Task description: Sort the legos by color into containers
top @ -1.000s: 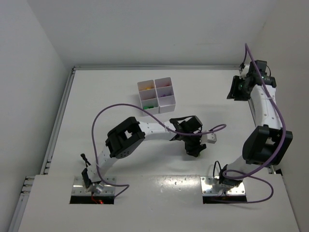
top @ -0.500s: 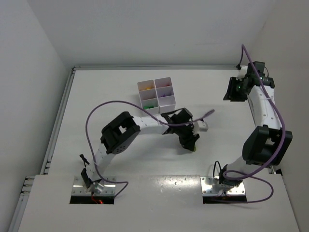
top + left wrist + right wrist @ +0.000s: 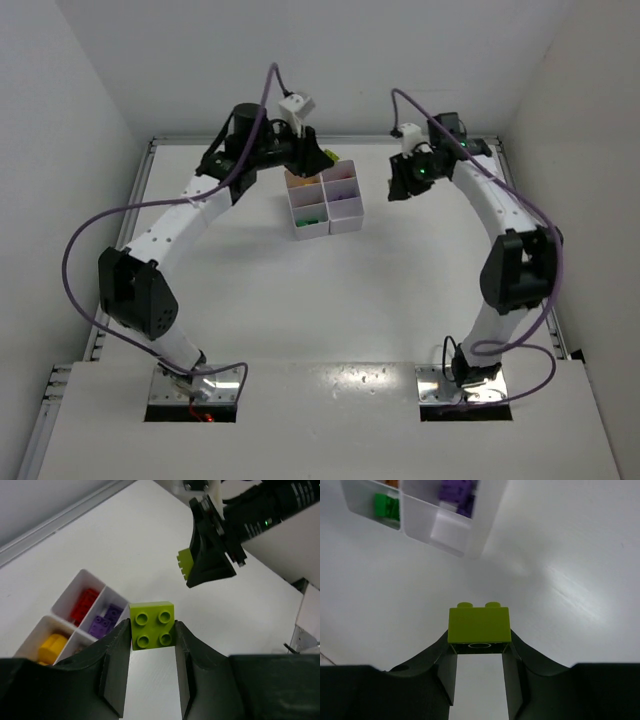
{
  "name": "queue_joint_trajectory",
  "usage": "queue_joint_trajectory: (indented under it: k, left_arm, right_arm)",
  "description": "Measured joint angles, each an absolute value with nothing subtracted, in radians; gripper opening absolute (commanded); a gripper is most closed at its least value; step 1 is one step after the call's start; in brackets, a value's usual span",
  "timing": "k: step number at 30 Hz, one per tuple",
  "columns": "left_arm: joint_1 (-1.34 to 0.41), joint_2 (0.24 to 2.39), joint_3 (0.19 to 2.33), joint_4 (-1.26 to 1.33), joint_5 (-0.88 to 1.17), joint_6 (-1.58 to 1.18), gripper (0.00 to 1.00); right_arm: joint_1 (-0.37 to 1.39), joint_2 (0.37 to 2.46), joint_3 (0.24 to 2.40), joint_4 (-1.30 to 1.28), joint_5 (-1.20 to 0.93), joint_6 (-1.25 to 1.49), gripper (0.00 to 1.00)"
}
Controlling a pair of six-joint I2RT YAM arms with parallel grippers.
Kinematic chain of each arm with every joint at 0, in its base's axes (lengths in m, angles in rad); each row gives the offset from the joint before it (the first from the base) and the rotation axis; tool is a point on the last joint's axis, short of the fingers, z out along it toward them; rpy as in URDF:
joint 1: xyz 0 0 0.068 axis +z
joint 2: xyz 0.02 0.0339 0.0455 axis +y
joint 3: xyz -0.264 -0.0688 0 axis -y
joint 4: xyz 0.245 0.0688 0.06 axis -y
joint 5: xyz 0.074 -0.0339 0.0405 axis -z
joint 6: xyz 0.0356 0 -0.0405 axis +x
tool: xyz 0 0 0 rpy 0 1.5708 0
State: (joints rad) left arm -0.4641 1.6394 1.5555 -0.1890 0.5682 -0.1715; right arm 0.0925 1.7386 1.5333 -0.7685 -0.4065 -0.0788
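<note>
Snugly within the left pincer (image 3: pixel 152 636) (lime brick (image 3: pixel 152 625))

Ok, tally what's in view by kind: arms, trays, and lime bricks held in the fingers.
Arms: 2, left arm, right arm
Tray: 1
Lime bricks held: 2, left brick, right brick
Total: 5

We see a white tabletop (image 3: pixel 300 300) with a raised rail along its left and far edges. Directly on it, toward the far edge and mid-width, sits a white six-compartment tray (image 3: pixel 323 200), slightly askew. A metal plate (image 3: pixel 200 385) lies near left and a second metal plate (image 3: pixel 465 385) near right.
</note>
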Motion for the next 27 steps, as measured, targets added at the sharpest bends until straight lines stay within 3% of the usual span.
queue_joint_trajectory:
  k: [7, 15, 27]
  left_arm:
    - [-0.251, 1.666, 1.505, -0.23, 0.579, -0.318, 0.0]
    - [-0.176, 1.665, 1.427, -0.259, 0.596, -0.372, 0.0]
    - [-0.149, 1.652, 1.416, -0.256, 0.609, -0.383, 0.0]
  right_arm:
    - [0.229, 2.024, 1.824, -0.821, -0.446, -0.338, 0.02]
    - [0.322, 2.12, 1.892, -0.867, -0.344, -0.559, 0.03]
    - [0.434, 2.144, 1.882, -0.851, -0.233, -0.669, 0.07]
